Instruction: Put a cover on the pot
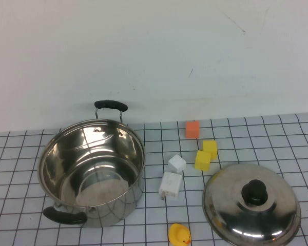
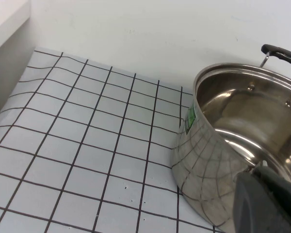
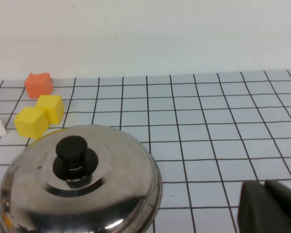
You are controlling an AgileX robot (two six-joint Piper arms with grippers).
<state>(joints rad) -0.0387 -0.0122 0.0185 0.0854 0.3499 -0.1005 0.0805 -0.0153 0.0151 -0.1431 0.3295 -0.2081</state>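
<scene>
The shiny steel pot (image 1: pixel 92 171) with two black side handles stands open and empty on the left of the checked table. It also shows in the left wrist view (image 2: pixel 233 145). The domed steel lid (image 1: pixel 251 205) with a black knob lies on the table at the front right, and shows in the right wrist view (image 3: pixel 80 187). Neither arm shows in the high view. My left gripper (image 2: pixel 266 199) is shut and empty, close beside the pot's outer wall. My right gripper (image 3: pixel 266 206) is shut and empty, well above the table beside the lid and apart from it.
Between pot and lid lie an orange block (image 1: pixel 192 129), two yellow blocks (image 1: pixel 203 160), two white blocks (image 1: pixel 170 185) and a yellow duck (image 1: pixel 179 234) at the front edge. A white wall (image 1: pixel 154 51) closes the back of the table.
</scene>
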